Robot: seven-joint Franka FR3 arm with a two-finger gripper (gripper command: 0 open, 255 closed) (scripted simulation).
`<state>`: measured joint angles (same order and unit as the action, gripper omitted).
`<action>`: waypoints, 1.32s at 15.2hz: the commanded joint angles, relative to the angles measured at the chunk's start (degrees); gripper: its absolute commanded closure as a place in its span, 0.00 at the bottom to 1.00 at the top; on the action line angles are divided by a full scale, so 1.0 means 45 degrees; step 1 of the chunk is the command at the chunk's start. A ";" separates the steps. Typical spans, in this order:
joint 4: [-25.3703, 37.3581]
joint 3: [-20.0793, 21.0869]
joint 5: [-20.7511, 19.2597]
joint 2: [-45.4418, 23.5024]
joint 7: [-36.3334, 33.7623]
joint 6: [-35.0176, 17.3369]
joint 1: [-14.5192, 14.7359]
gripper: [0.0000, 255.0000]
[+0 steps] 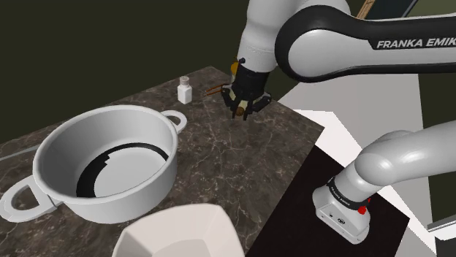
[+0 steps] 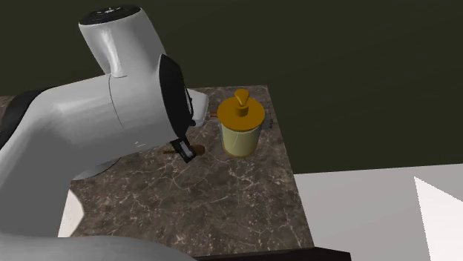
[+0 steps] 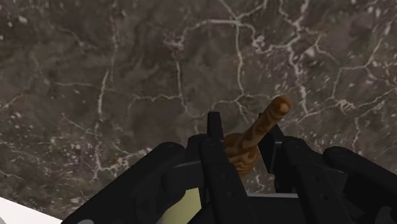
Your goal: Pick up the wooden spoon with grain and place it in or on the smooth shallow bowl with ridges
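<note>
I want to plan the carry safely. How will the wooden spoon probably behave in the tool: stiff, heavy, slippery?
The wooden spoon looks straight and solid, so probably stiff. It is slim beside the tool, so likely light. Clasped on a narrow rounded part, it may pivot or slip.

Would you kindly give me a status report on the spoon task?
Black gripper shut on brown grained wooden spoon, over marble counter. White shallow bowl: no spoon yet. Large white two-handled pot beside the route.
</note>
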<state>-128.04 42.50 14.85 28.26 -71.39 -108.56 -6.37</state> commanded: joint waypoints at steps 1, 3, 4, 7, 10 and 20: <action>0.0317 -0.0094 -0.0032 0.0047 0.0005 0.0368 -0.0003 1.00; 0.0631 -0.0183 -0.0073 0.0070 0.0015 0.0708 -0.0018 1.00; 0.0792 -0.0225 -0.0094 0.0076 0.0018 0.0877 -0.0028 1.00; 0.1290 -0.0341 -0.0163 0.0076 0.0023 0.1379 -0.0061 1.00; 0.1601 0.0094 -0.0025 0.0093 -0.0575 0.1614 0.0092 1.00; 0.3363 0.3085 0.0222 -0.0683 -0.3893 0.2057 0.0198 1.00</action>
<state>-113.92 54.56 15.79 25.71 -86.92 -99.49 -5.41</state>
